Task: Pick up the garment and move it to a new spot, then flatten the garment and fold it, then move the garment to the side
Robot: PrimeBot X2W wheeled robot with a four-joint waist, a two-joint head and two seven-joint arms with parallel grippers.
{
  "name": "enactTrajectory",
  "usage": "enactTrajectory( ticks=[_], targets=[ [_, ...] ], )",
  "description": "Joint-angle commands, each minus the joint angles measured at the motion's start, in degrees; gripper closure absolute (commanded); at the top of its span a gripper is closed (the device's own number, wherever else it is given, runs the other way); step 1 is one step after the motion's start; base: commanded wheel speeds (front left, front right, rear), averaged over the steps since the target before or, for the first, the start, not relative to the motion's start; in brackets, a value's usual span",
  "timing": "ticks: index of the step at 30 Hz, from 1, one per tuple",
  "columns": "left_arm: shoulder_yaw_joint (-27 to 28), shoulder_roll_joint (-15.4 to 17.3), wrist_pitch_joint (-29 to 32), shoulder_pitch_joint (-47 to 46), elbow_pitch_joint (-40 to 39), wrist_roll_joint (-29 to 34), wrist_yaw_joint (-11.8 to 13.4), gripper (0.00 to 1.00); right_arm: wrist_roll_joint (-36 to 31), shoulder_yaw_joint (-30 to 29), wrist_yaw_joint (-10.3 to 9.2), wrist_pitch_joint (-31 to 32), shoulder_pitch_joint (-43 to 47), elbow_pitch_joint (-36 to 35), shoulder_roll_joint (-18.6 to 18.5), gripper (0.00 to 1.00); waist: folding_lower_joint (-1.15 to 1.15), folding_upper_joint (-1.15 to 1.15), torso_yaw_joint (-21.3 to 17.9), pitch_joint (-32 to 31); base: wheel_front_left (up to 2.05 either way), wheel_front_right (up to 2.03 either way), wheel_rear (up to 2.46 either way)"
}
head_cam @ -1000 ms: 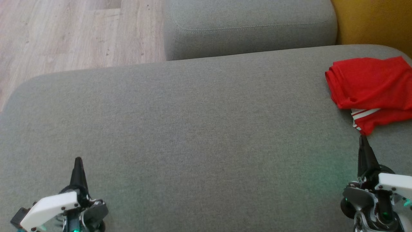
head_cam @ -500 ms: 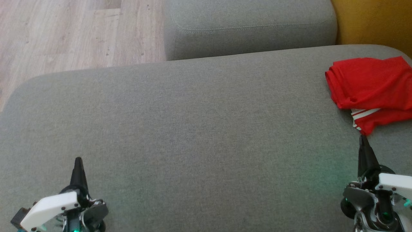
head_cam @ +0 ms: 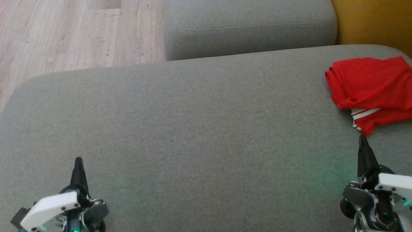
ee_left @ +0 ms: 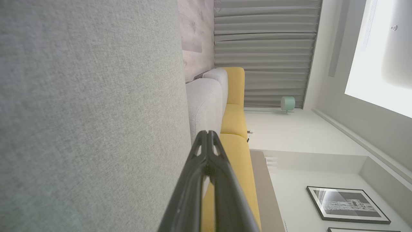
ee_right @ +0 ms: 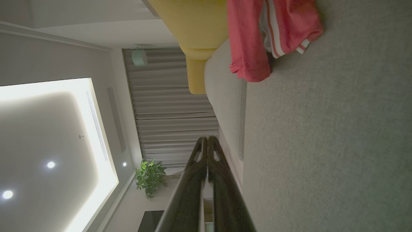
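Your right claw (head_cam: 363,139) was pinched closed, empty, the red garment (head_cam: 370,83) just beyond its tips; your left claw (head_cam: 78,160) was closed too.

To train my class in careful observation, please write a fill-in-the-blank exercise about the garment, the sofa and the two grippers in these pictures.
The garment lying on the grey sofa seat is ____ with white stripes.
The left gripper and the right gripper both have their jaws ____.
The garment lies nearer the ____ gripper.
Missing words: red; shut; right.
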Motion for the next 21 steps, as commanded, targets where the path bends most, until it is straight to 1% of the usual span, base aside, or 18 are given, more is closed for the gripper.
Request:
enactTrajectory(
  ticks=[1,21],
  targets=[
    [2.13,0.33,0.30,-2.90,-1.60,0.64,-0.38,1.00,-0.49,1.03,0.45,0.31,-2.87,-1.80,-0.47,1.00,0.00,0.00,0.00,0.00,0.00,0.00,0.00],
    [2.28,0.22,0.43,-2.91,-1.60,0.77,-0.38,1.00,-0.64,0.86,0.45,0.45,-2.88,-1.79,-0.35,1.00,0.00,0.00,0.00,0.00,0.00,0.00,0.00]
  ],
)
